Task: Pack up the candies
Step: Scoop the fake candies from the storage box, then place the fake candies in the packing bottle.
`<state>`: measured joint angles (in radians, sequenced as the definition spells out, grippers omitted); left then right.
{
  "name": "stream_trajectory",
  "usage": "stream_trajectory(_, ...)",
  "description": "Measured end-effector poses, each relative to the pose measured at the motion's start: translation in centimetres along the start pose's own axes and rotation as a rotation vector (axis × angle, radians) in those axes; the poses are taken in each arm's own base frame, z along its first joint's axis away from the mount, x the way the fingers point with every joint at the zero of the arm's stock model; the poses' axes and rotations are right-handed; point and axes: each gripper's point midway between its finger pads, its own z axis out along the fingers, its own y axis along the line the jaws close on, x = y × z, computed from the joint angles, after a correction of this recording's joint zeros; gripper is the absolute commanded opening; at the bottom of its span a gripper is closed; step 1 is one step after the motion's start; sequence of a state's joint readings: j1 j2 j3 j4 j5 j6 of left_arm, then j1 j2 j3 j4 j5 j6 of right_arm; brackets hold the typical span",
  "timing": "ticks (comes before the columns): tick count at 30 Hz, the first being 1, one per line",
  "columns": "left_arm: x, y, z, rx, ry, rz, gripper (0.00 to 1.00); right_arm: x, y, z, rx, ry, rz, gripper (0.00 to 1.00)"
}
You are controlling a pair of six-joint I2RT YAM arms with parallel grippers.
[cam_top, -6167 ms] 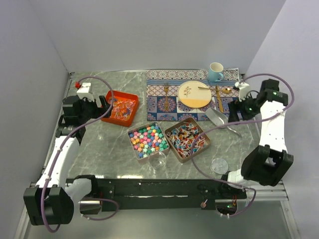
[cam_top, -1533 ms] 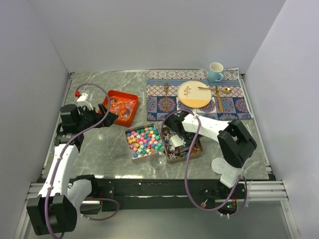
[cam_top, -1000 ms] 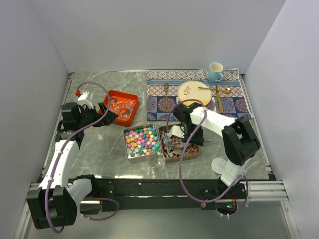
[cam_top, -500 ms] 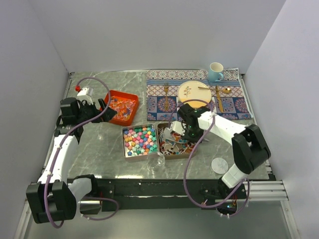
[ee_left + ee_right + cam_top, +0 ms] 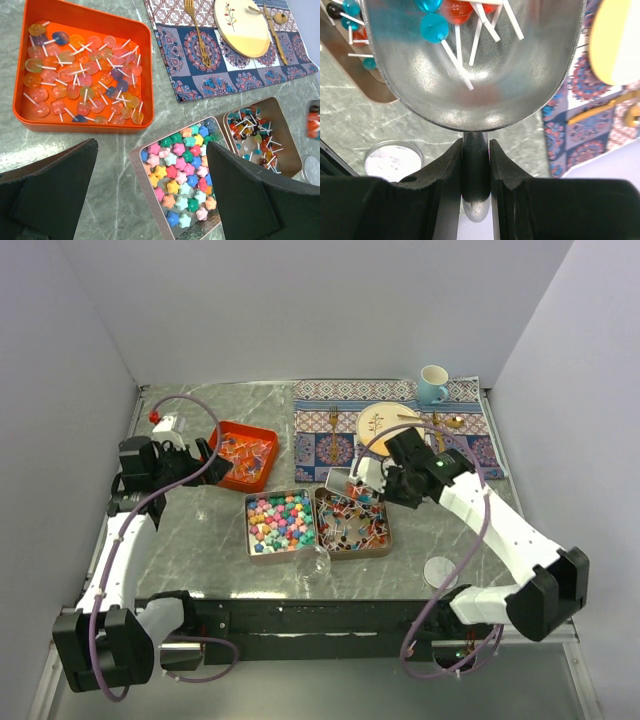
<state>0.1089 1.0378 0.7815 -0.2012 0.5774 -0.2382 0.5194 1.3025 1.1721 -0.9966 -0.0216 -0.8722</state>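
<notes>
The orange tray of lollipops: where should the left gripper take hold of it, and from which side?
On the orange tray, pinch the upright wall nearest the open left gripper, coming down from above, one finger inside, one outside. The tray looks too wide to span, and lollipops lie close to that wall, so enter carefully.

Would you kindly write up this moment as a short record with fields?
right gripper: shut on the handle of the scoop
scoop load: red and blue lollipops
left gripper: open, empty, near the orange tray
star candies: in the star tin
lollipop tin: beside the star tin
jar: in front of both tins
</notes>
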Motion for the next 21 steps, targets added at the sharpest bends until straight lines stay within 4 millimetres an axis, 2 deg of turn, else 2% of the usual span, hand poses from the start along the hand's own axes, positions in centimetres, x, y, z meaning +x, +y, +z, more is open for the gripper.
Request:
stream_trajectory(4,-0.6,-0.3,-0.7,-0.002,-0.028,0.014,0.97,-0.8,0.8,-1.6,0.012,-0.033,-0.066,0.0)
stream_trajectory(11,-2.4,-1.1,-2.7,-0.008,-0.111,0.053,0.97,-3.6,5.3,-2.5,-0.034,-0.027,-0.346,0.0)
stream_trajectory(14,-2.8,-1.1,-3.4,-0.02,-0.141,0.057,0.97,-3.7,6.2,-2.8,-0.028,0.008,-0.438,0.0)
stream_trajectory(21,-3.2,-0.4,-4.4,-0.058,-0.177,0.055,0.97,-2.8,6.9,-2.6,0.014,0.137,-0.588,0.0)
